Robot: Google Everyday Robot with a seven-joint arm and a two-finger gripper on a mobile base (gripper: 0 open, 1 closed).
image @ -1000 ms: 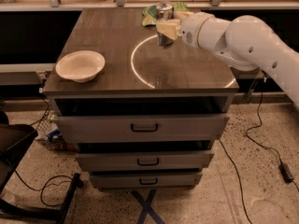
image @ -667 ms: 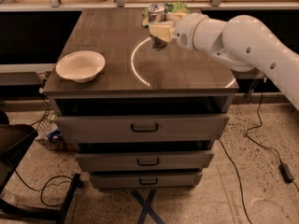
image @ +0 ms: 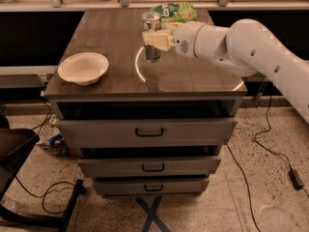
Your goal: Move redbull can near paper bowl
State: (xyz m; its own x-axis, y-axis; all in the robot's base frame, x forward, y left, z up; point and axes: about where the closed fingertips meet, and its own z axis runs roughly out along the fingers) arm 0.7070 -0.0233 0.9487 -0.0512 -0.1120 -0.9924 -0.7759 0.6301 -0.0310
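Observation:
The redbull can (image: 151, 22) is a slim silver can with a shiny top, upright over the middle of the dark tabletop (image: 116, 37). My gripper (image: 155, 38) reaches in from the right, and its cream fingers (image: 159, 40) are shut on the can's middle. The can's base is clear of the table. The paper bowl (image: 83, 67) is white and shallow and sits near the table's front left corner, well to the left of the can.
A flat green snack bag (image: 175, 10) lies at the back of the table behind the can. My white arm (image: 251, 47) spans the table's right side. Drawers (image: 147, 132) are below, and cables (image: 260, 144) lie on the floor to the right.
My gripper has moved left and a little toward the front with the can, away from the green bag and closer to the bowl.

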